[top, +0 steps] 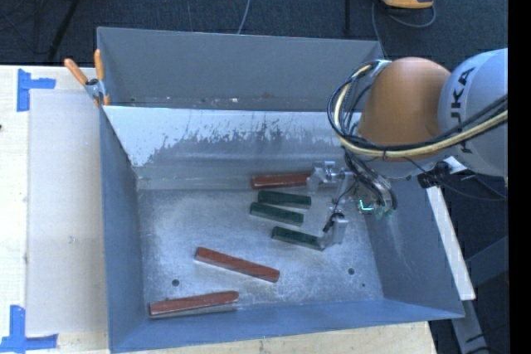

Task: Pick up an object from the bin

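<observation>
Camera view, looking down from above: a grey bin (116,178) with six flat sticks on its floor. Three dark green ones close together, right of the middle: top green stick (284,197), middle green stick (277,214), lowest green stick (299,238). Three red-brown ones too: upper red-brown stick (280,180) just above the greens, tilted red-brown stick (236,264) lower down, near red-brown stick (193,303) by the front wall.

Gripper (334,230) down low, right at the right end of the lowest green stick. Touching it or just beside it; hard to say which. Cannot tell if wide or narrow, or if holding anything.

Looks like the reaching-down step, with the grab not yet done. Nearest thing: the lowest green stick, so likely the one to pick.

Next, by the look of it: get one side of the gripper on each long edge of that stick, squeeze, then lift straight up. Needs care with such a thin, flat stick: easy to push away or let slip. Best to stay clear of the middle green stick close by.
</observation>
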Robot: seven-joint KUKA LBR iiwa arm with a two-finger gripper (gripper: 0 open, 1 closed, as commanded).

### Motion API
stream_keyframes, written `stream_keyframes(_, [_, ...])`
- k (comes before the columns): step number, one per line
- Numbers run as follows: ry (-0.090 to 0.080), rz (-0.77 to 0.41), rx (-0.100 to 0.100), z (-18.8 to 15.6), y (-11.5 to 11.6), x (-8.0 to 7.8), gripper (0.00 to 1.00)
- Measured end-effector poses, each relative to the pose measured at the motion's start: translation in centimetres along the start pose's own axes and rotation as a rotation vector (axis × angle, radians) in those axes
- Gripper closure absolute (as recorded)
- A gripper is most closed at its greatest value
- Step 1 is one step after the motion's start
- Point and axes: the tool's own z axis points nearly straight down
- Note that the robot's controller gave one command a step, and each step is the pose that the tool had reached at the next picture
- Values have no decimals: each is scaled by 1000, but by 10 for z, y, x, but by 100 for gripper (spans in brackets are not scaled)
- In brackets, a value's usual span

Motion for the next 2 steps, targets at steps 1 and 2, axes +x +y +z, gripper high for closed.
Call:
stream_keyframes(1, [-4, -100, 0, 87, -3, 7, 0])
stream_keyframes(2, [-8, -101, 1, 84, -3, 5, 100])
